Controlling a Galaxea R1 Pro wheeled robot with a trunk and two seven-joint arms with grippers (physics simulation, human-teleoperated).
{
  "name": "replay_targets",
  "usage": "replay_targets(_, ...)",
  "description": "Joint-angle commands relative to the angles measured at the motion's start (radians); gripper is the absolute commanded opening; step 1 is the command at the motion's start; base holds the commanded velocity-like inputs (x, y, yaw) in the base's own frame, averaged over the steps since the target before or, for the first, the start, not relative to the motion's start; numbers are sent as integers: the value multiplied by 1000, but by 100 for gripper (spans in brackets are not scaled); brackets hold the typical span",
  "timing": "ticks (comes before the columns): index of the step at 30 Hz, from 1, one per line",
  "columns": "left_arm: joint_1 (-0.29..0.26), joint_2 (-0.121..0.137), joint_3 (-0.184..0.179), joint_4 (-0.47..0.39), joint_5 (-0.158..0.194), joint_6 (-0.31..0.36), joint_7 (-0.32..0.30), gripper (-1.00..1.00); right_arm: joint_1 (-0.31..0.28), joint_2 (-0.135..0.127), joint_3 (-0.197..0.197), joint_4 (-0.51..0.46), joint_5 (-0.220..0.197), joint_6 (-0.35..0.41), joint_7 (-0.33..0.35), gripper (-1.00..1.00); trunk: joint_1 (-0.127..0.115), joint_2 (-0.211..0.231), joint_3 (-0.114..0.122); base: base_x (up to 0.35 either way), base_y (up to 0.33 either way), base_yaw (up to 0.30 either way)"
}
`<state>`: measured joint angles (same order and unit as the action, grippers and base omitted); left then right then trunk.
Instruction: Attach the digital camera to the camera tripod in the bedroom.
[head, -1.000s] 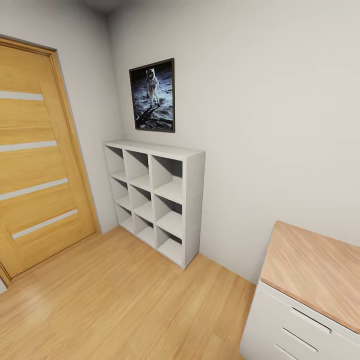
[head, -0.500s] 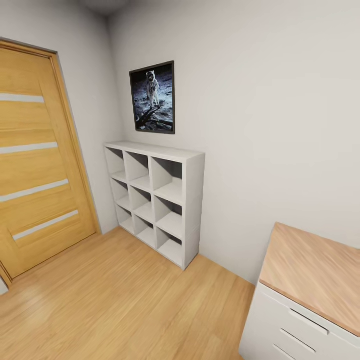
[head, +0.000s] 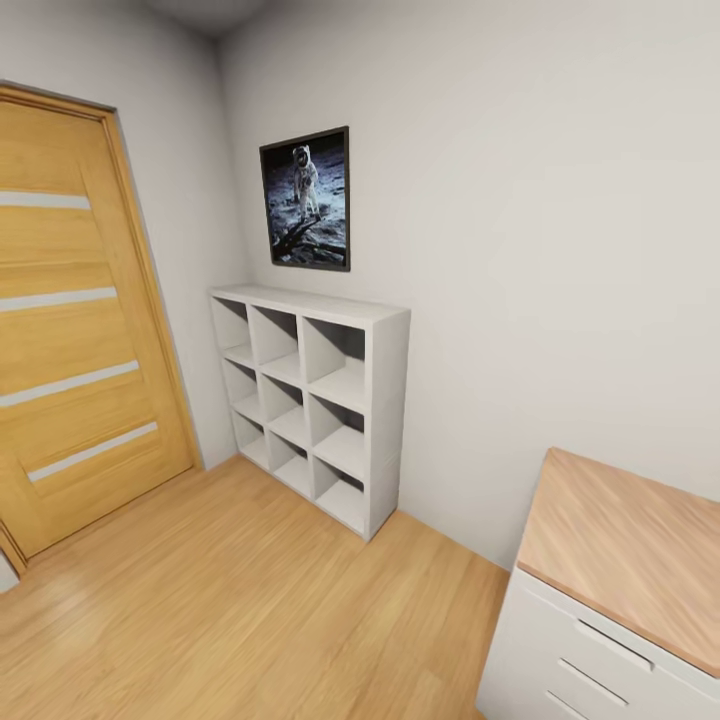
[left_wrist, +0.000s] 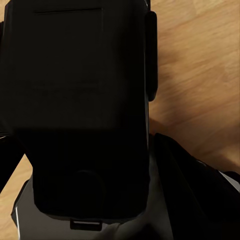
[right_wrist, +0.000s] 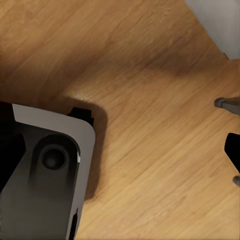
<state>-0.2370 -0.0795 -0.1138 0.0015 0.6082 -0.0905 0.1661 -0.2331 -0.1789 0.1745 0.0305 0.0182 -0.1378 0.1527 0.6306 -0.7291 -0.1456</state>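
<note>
In the left wrist view a matte black boxy body, the digital camera (left_wrist: 75, 100), sits right in front of the lens. A black finger (left_wrist: 151, 55) of my left gripper lies flat against its side, so the gripper is shut on it. Beyond the camera I see part of my own grey and black base (left_wrist: 190, 200) and the light wood floor (left_wrist: 200, 60). In the right wrist view small grey and black parts (right_wrist: 231, 145) are cut off by the frame edge, and the grey ones at the right are leg ends of the camera tripod.
The head view faces a bedroom corner: a wood door (head: 70, 330) at the left, a white cube shelf (head: 315, 400) under an astronaut poster (head: 306, 198), and a white dresser with a wood top (head: 620, 560) at the lower right. Plank floor (head: 240, 600) lies between them.
The head view has tilted up very slightly, so the poster, shelf and dresser sit a few pixels lower. Nothing in the room has moved.
</note>
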Motion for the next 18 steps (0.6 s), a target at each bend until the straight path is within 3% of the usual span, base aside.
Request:
replay_targets(1, -1, 0, -9, 0, 5, -2, 3, -100, -2, -1, 3, 3, 2, -6, 2, 100, -4, 6, 2, 0, 0, 0)
replay_targets(15, -1, 0, -9, 0, 5, -3, 3, -100, -2, 1, 3, 3, 2, -8, 2, 100, -57, 104, 46, 0, 0, 0)
replay_targets(18, 0, 0, -9, 0, 5, -3, 3, -100, -2, 1, 3, 3, 2, -9, 2, 100, -57, 104, 46, 0, 0, 0)
